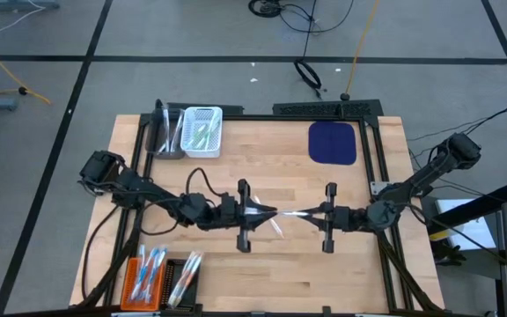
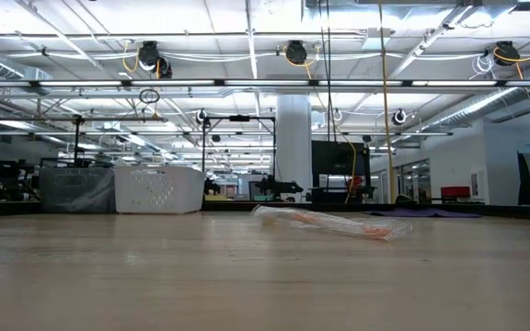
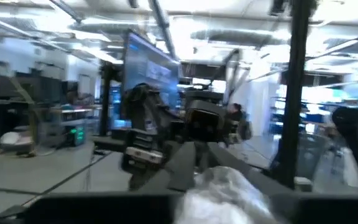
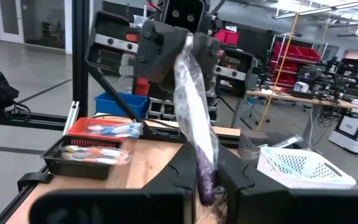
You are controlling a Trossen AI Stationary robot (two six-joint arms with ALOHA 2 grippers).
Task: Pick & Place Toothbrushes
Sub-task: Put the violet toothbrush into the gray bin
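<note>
Hard to see: the toothbrush wrapped in a clear plastic bag (image 4: 194, 118) is mostly a shiny blur from above, and its colour there cannot be told. In the right wrist view it looks pinkish purple through the bag.
Left wrist view: blurry; only a crumpled bit of clear bag shows near the camera, with the other arm beyond it.
Low view: neither gripper can be picked out. A second clear bag with something pink inside (image 2: 334, 222) lies flat on the table.
Left gripper (image 1: 264, 211): over the middle of the table, pointing at the right one. Its fingers are pinched on one end of the wrapped toothbrush, seen in the right wrist view.
Right gripper (image 1: 311, 212): facing the left one, just beside it. Its fingers are squeezed tight on the other end of the same bag.
Wrapped toothbrush: held up in the air, stretched between the two grippers.
White plastic basket with holes (image 1: 202, 132): at the far left of the table, with green things inside.
Grey see-through basket (image 1: 167, 134): touching the white basket's left side.
Orange tray (image 1: 143, 278): at the near left corner, holding blue and white toothbrushes.
Black mesh tray (image 1: 183, 279): just right of the orange tray, with wrapped toothbrushes in it.
Dark blue square mat (image 1: 333, 143): lying flat at the far right.
Table: pale wooden planks (image 1: 289, 273) with a black metal frame round it.
Room: a big workshop with a grey floor with black lines, cables, bright ceiling lights, shelves and red bins.
</note>
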